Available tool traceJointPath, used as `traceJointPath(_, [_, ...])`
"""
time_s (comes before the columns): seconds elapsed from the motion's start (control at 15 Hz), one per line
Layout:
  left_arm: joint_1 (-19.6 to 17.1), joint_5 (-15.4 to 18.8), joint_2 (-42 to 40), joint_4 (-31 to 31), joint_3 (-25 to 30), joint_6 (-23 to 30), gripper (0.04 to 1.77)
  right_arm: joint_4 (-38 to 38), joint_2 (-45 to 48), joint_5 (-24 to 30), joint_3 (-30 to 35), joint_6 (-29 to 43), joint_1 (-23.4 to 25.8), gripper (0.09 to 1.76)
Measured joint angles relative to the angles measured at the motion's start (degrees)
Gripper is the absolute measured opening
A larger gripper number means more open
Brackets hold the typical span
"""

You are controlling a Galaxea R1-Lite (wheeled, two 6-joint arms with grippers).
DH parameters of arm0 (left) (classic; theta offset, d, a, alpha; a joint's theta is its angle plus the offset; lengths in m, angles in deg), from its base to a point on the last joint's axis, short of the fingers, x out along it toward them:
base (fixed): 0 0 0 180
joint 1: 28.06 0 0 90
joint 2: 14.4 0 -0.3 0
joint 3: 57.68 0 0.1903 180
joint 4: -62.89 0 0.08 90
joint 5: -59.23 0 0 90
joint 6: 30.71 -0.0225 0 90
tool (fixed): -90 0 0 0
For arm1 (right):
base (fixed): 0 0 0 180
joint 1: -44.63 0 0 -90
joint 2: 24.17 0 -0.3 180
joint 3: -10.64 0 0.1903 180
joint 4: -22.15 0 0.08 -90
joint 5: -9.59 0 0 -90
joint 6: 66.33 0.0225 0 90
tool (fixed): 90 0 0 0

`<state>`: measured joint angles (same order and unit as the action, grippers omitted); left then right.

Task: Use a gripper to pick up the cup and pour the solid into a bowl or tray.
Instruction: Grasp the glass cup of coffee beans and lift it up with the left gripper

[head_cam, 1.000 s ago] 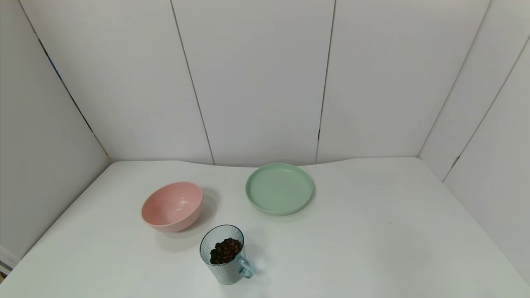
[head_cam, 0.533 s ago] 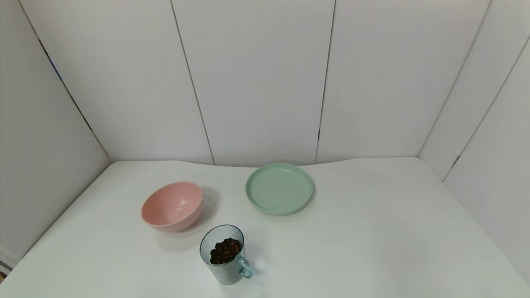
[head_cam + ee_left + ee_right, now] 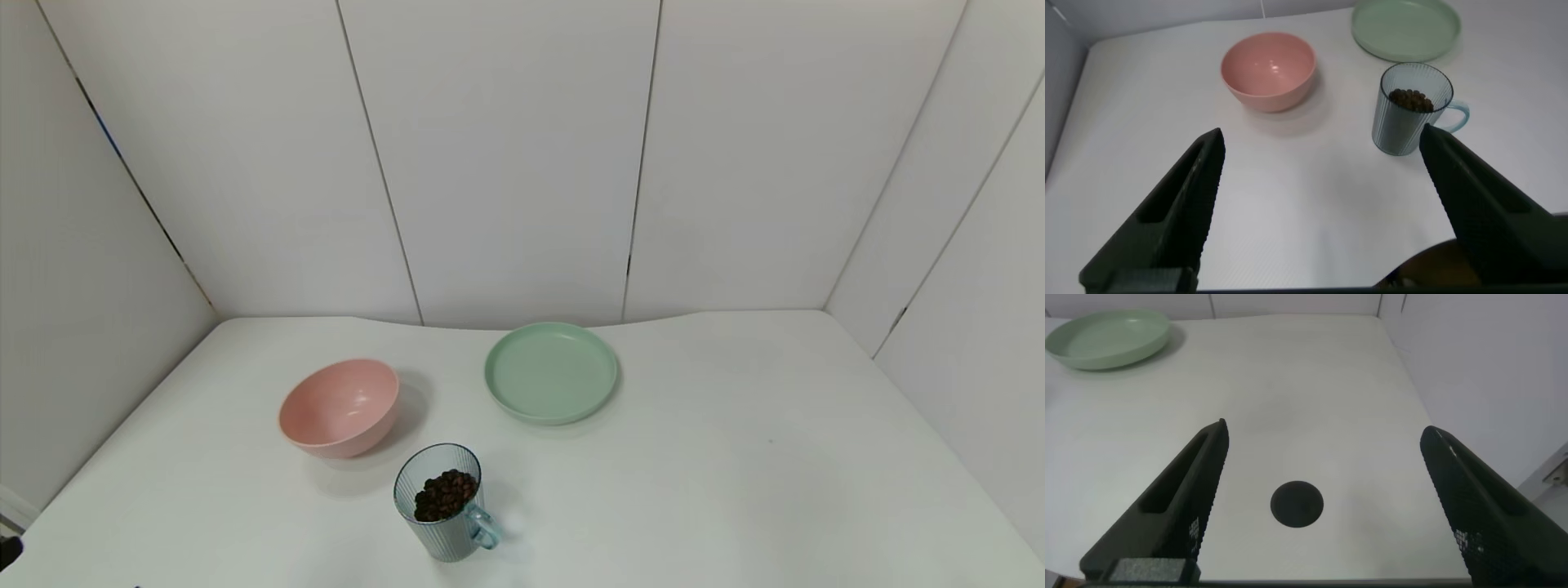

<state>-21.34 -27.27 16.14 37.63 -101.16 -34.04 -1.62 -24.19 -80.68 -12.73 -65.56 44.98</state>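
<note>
The ribbed blue-grey cup (image 3: pixel 441 514) stands upright on the white table near the front, its handle to the right. The dark brown solid (image 3: pixel 445 494) lies inside it. The pale green plate (image 3: pixel 551 376) sits behind it to the right and holds nothing. In the left wrist view my left gripper (image 3: pixel 1321 135) is open and empty, short of the cup (image 3: pixel 1404 118) with its solid (image 3: pixel 1410 100); the plate (image 3: pixel 1404 28) lies beyond. My right gripper (image 3: pixel 1324 429) is open and empty over bare table at the right, far from the plate (image 3: pixel 1109 339).
A pink bowl (image 3: pixel 339 406) sits left of the plate and behind the cup; it also shows in the left wrist view (image 3: pixel 1268 69). A round black hole (image 3: pixel 1297 504) marks the table under the right gripper. White walls close the table's back and sides.
A small dark part of the left arm has come into the head view at the bottom left edge. The cup, plate and bowl have not moved.
</note>
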Motion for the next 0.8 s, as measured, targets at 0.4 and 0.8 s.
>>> traceJointPath(0.4, [3.3,8.5,17.1,6.3,0.9,0.0,1.72,0.0,0.0,0.0,0.0,0.0,0.0,1.71])
traceJointPath(0.8, [4.2,12.6,28.9,18.7,8.5,-4.2,1.72,0.0,0.0,0.0,0.0,0.0,0.0,1.71])
